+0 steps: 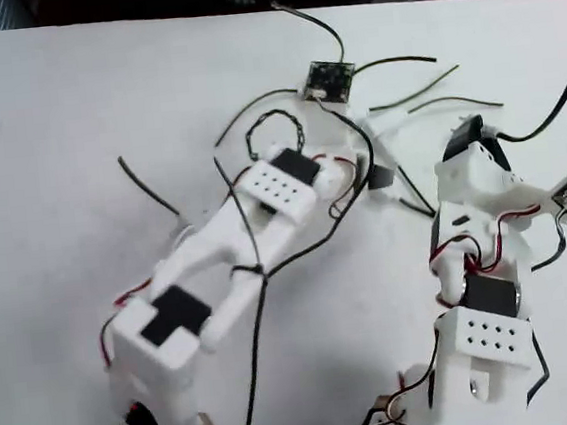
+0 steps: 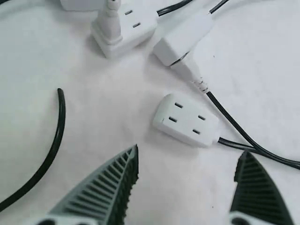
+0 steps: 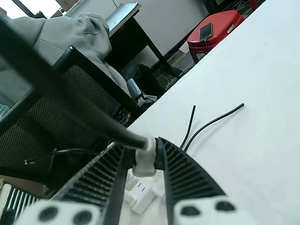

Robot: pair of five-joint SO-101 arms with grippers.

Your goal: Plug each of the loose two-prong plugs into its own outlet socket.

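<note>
A white outlet block (image 2: 186, 120) with empty slots lies on the table just ahead of my left gripper (image 2: 190, 154), which is open with nothing between its fingers. Farther off, a second white outlet block (image 2: 126, 24) has a white plug (image 2: 108, 18) standing in it. A white plug body (image 2: 183, 38) on a black cord lies beside that block. My right gripper (image 3: 143, 149) is shut on a white two-prong plug (image 3: 144, 163), whose black cord (image 3: 56, 89) runs off behind it. It is lifted above white outlet blocks (image 3: 139, 193). In the high view the left gripper (image 1: 374, 159) is at the table's middle and the right gripper (image 1: 469, 136) is to its right.
Loose black cords (image 1: 432, 88) trail across the white table (image 1: 74, 122), one (image 2: 51, 145) curving close to my left gripper. A small circuit board (image 1: 331, 79) at the back is my left wrist camera. Beyond the table edge stand a mesh chair (image 3: 70, 108) and a red box (image 3: 213, 28).
</note>
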